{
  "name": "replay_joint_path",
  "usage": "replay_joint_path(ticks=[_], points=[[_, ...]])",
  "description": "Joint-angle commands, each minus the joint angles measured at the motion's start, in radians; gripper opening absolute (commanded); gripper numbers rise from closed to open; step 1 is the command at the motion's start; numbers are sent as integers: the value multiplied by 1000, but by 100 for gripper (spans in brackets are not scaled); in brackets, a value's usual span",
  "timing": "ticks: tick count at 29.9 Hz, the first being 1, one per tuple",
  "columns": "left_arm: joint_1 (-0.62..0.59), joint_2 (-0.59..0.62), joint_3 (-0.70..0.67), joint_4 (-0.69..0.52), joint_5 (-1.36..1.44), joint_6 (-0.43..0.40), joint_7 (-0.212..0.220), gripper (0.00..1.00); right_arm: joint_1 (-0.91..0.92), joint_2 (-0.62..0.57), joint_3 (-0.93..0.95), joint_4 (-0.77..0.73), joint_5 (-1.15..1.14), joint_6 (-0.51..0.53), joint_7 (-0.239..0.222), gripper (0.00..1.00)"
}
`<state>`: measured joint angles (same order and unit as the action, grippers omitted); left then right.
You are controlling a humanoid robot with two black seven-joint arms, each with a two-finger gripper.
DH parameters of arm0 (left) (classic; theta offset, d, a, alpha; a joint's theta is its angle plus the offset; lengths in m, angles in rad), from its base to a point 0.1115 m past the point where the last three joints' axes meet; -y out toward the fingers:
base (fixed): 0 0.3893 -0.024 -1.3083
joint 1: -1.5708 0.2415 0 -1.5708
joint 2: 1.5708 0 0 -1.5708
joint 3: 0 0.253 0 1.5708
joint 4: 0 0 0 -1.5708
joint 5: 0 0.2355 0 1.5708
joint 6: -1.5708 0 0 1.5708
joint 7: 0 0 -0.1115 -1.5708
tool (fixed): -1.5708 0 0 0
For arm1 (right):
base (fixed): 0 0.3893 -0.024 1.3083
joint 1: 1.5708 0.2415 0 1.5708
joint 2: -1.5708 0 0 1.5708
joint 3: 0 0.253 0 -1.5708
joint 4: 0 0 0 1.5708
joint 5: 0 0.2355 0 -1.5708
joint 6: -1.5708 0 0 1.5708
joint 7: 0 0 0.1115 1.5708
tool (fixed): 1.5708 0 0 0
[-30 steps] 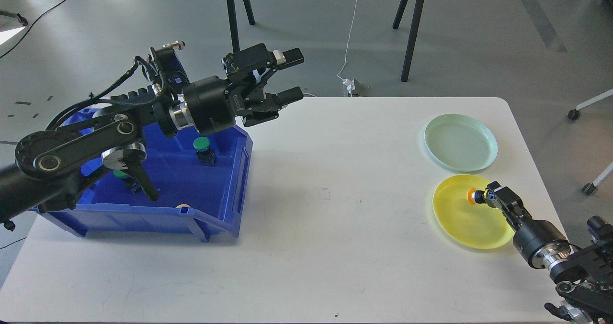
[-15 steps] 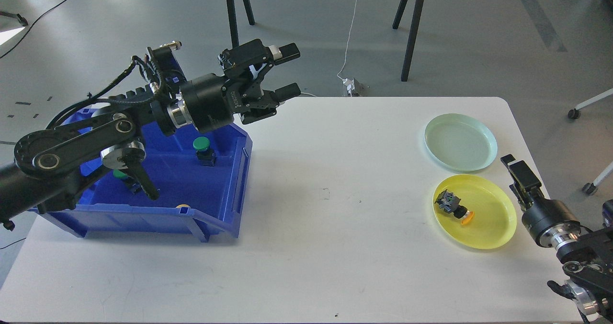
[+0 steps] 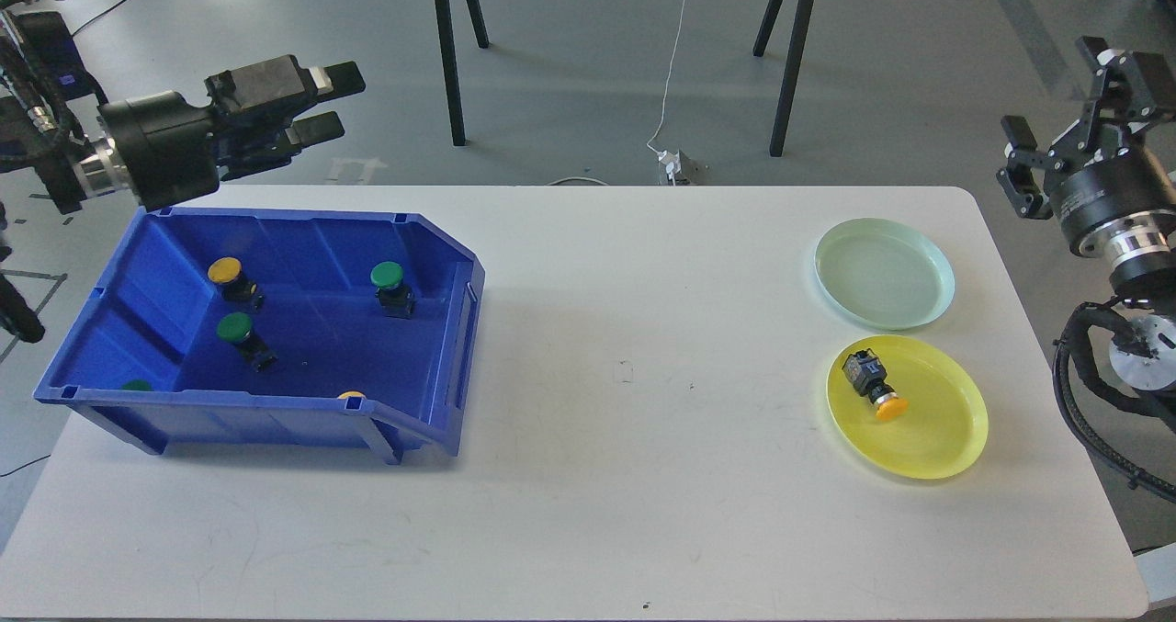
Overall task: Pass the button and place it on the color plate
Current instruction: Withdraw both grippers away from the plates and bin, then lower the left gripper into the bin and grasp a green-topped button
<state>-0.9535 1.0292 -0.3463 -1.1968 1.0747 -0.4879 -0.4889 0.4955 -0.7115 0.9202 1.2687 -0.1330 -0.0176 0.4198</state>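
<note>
Left gripper (image 3: pixel 322 103) is up off the bench, above and behind the blue bin's far edge, its fingers (image 3: pixel 333 76) parted with a clear gap and nothing between them. Over on the other side, the right gripper (image 3: pixel 1057 117) is raised beyond the bench's right edge, fingers (image 3: pixel 1013 135) spread wide and empty too.

Now to the button (image 3: pixel 873 386): it lies on its side on the yellow plate (image 3: pixel 946 438), black body toward the plate's upper left, orange-yellow cap pointing toward the plate's middle. It sits in the left half of the plate, well apart from both grippers. Just behind the yellow plate, near but not touching, is the pale green plate (image 3: pixel 919 254), with nothing on it.

Across the white bench (image 3: pixel 643 493), the blue bin (image 3: pixel 441 328) stands on the left side, its open front facing the plates. Inside it: a yellow-capped button (image 3: pixel 226 273) at the back left, a green-capped button (image 3: pixel 236 330) just in front of that, and another green-capped one (image 3: pixel 389 278) toward the right wall. Two more caps peek over the near rim, a green one (image 3: pixel 136 386) at left and a yellow one (image 3: pixel 351 395) near the middle, mostly hidden.
</note>
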Motion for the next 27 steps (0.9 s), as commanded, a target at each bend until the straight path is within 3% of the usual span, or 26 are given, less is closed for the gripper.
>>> replay_joint_path(ticks=[1, 6, 9, 14, 27], points=[[-1, 89, 4, 0, 261, -1, 0, 99, 20, 7, 32, -3, 121, 119, 0, 99], [13, 132, 27, 9, 736, -1, 0, 99, 21, 53, 28, -5, 119, 134, 0, 99], [10, 97, 52, 86, 890, -1, 0, 99, 12, 55, 25, -5, 119, 136, 0, 99], [10, -37, 104, 235, 892, -1, 0, 99, 5, 44, 17, -3, 119, 137, 0, 99], [13, -201, 178, 364, 883, -1, 0, 97, -26, 34, 17, 1, 118, 139, 0, 99]])
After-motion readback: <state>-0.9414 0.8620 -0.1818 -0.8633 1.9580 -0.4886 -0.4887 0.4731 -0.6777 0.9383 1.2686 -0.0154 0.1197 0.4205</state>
